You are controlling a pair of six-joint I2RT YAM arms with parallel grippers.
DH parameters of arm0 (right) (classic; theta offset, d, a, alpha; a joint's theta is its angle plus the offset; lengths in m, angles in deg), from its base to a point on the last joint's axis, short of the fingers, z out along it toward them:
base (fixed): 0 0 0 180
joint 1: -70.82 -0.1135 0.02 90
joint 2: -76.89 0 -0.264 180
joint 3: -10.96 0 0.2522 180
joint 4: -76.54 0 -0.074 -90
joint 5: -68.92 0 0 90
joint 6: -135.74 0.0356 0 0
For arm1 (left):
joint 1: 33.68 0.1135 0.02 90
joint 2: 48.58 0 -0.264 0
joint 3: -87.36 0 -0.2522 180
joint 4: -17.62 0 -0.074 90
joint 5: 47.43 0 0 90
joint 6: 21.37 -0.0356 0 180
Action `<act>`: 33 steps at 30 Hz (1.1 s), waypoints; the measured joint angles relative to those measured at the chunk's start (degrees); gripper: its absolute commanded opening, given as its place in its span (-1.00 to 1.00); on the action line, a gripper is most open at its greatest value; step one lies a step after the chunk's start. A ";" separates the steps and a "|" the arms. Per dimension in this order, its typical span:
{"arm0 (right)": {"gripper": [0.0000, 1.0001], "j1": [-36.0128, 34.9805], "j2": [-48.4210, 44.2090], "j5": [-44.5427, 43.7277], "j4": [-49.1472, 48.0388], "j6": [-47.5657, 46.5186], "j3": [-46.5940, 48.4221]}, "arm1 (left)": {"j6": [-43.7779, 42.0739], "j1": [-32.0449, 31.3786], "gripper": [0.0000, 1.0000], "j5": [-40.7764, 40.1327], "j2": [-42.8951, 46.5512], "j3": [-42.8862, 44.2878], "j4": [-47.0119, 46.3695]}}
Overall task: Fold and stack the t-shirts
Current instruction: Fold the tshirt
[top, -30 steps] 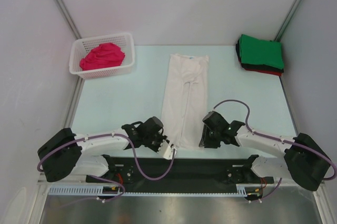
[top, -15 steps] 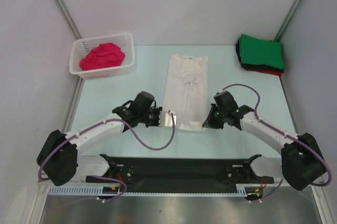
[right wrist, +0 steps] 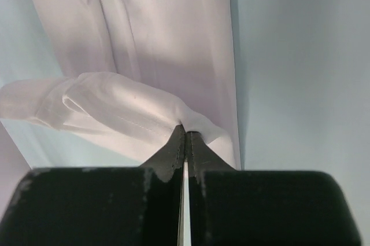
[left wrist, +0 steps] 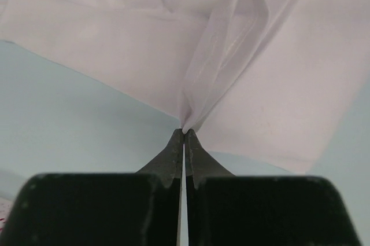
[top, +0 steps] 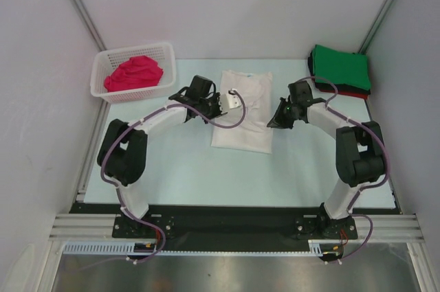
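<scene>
The white t-shirt (top: 240, 130) lies in the middle of the table, doubled over on itself. My left gripper (top: 234, 102) is shut on a pinch of its cloth, seen at the fingertips in the left wrist view (left wrist: 184, 131), with the white t-shirt (left wrist: 272, 84) spread beyond. My right gripper (top: 271, 124) is shut on the shirt's right edge, seen in the right wrist view (right wrist: 185, 129), where a lifted fold of the white t-shirt (right wrist: 115, 110) drapes over the layer below. A folded green t-shirt (top: 342, 66) tops a stack with a red one (top: 344, 93) and a dark one (top: 311, 65).
A white lattice basket (top: 137, 93) at the back left holds a crumpled magenta-red t-shirt (top: 134, 73). The stack sits at the back right by the wall. The pale blue table (top: 179, 175) stretches between the shirt and the arm bases.
Both grippers have moved from the near edge toward the far end, carrying the white shirt's near hem with them. The long shirt is now folded over to about half its length.
</scene>
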 measured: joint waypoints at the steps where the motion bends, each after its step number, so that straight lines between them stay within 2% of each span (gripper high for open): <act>1: -1.00 0.35 1.62 0.48 -0.02 -0.26 1.05 | 0.35 0.33 -0.99 -0.39 -1.51 1.51 0.13; 6: -1.00 1.57 6.78 2.16 -0.74 -1.09 4.28 | 1.31 0.92 -1.00 -1.90 -6.73 5.53 0.96; 8: -0.82 1.90 7.72 2.60 -1.01 -1.18 4.74 | 1.36 0.92 -0.94 -2.29 -8.22 6.19 1.40; 9: -0.43 2.03 8.13 2.69 -1.03 -1.22 4.98 | 1.36 0.92 -0.73 -2.45 -8.81 6.47 1.62; 12: -0.01 2.89 9.22 2.62 -1.49 -1.38 5.44 | 1.77 0.92 -0.25 -3.63 -10.91 7.69 1.99; 15: 0.08 4.48 9.35 1.31 -1.46 -1.38 5.55 | 3.15 0.92 -0.04 -5.99 -12.63 9.31 1.75; 20: 0.08 6.32 7.72 -4.90 -0.83 -3.08 7.39 | 5.49 1.38 0.04 -10.75 -15.15 14.40 1.84; 22: 0.00 5.29 4.83 -7.52 0.02 -4.79 7.34 | 6.93 2.10 0.08 -11.74 -15.23 16.39 1.77; 26: -0.17 -0.70 -1.75 -8.94 -0.42 -8.09 6.05 | 9.33 4.28 0.14 -11.61 -14.64 17.88 1.44; 28: -0.38 -4.44 -3.54 -8.13 -1.27 -9.18 4.52 | 10.03 5.20 0.14 -11.45 -14.34 17.88 1.79; 30: -0.47 -8.11 -3.58 -5.73 -2.69 -9.27 2.78 | 10.49 5.81 0.14 -11.39 -14.03 17.81 2.34; 33: -0.51 -11.58 -0.24 -2.32 -3.37 -9.18 1.99 | 11.56 6.36 0.15 -10.80 -12.31 15.78 2.56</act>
